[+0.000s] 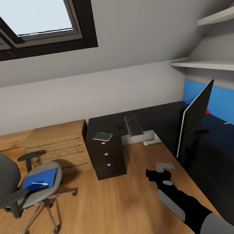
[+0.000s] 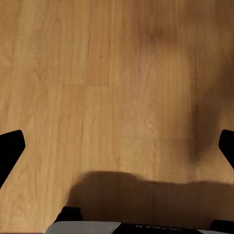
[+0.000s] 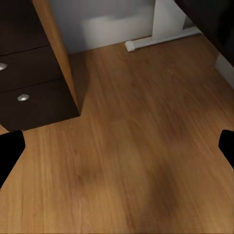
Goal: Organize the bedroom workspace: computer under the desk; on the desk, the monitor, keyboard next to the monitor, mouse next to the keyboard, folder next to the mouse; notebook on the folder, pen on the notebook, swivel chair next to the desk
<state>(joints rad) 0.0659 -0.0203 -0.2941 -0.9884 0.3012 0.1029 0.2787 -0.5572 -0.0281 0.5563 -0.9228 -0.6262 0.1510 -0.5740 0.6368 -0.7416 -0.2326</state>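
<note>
Both tools spread wide over bare floor; the monitor [image 1: 194, 121] hides the desk [image 1: 162, 119] behind it.

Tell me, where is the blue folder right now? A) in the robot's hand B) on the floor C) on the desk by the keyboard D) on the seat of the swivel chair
D: the blue folder lies flat on the seat of the swivel chair, away from the desk.
</note>
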